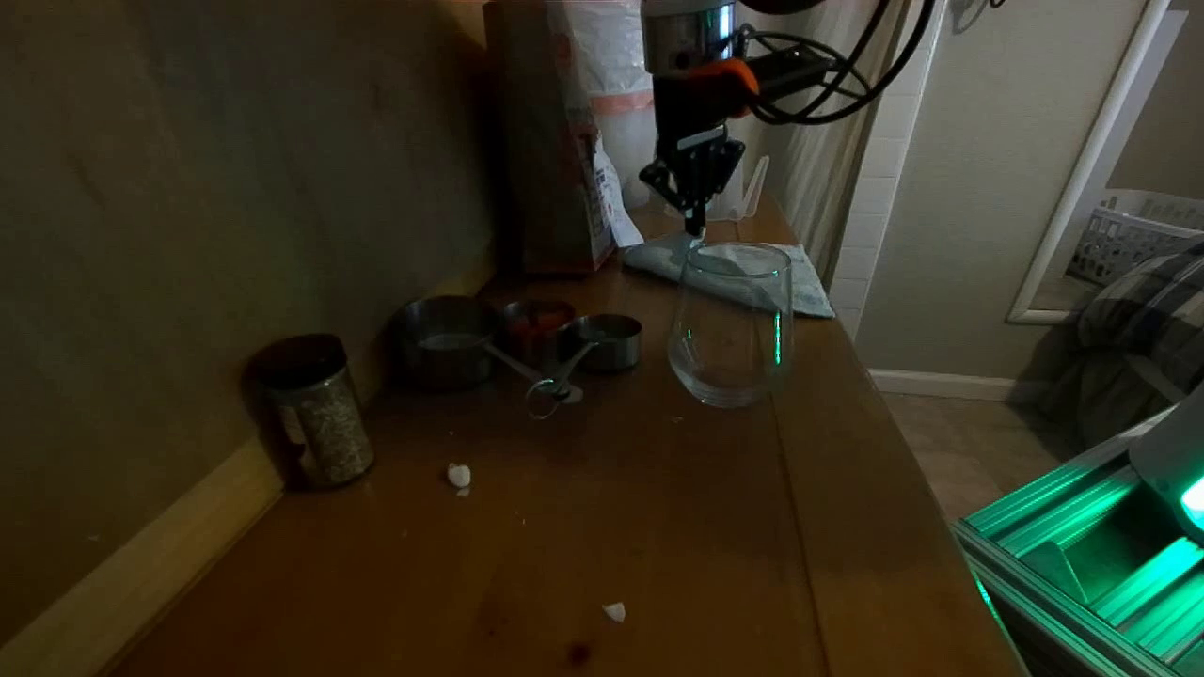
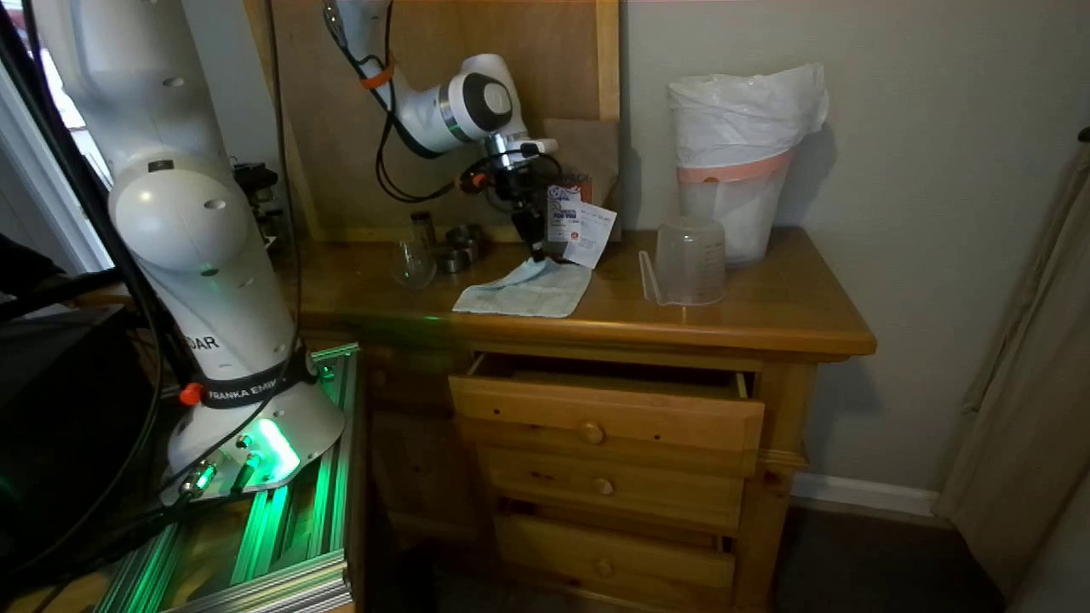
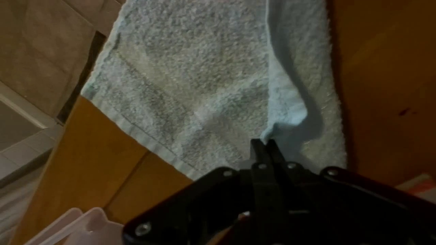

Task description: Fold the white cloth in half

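The black two-fingered tool point(image 3: 265, 142) pinches the tip of a raised flap point(image 3: 286, 106) of the whitish terry cloth point(image 3: 204, 81), presumably to carry it across; the rest lies spread on the brown wooden table point(image 2: 783, 306) by its long edge above the drawers point(image 2: 634, 485).

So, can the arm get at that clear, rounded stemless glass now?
Probably not yet: its black two-fingered claw appears shut on the whitish terry cloth. Otherwise the way looks free, with nothing standing between claw and glass.

A home, by its look — wooden desk point(image 2: 788, 294) with knobbed drawers point(image 2: 630, 426), measuring cups point(image 1: 538, 340) near its back edge, white laundry basket point(image 1: 1124, 243) past the front edge.
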Available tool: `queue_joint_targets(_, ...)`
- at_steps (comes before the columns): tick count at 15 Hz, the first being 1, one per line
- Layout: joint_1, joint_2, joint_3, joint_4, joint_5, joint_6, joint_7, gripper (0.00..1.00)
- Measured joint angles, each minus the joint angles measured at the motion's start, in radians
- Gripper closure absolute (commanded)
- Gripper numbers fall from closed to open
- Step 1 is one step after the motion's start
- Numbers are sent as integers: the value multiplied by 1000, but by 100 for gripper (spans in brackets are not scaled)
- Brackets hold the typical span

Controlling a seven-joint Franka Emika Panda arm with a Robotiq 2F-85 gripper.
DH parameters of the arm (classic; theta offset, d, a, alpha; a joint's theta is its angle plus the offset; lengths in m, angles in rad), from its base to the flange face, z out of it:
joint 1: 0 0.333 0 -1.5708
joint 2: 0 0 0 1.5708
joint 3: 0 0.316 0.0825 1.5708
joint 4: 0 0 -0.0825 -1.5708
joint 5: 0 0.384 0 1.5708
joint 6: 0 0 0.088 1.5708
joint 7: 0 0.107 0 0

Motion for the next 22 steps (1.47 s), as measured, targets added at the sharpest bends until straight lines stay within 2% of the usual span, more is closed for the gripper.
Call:
queue_joint_targets(4, -46, -6, -22, -19, -19, 0, 1, 98)
queue_joint_targets(11, -60, 1, -25, -19, -18, -6, 1, 98)
queue_joint_targets(22, -153, 9, -99, -51, -19, -21, -11, 98)
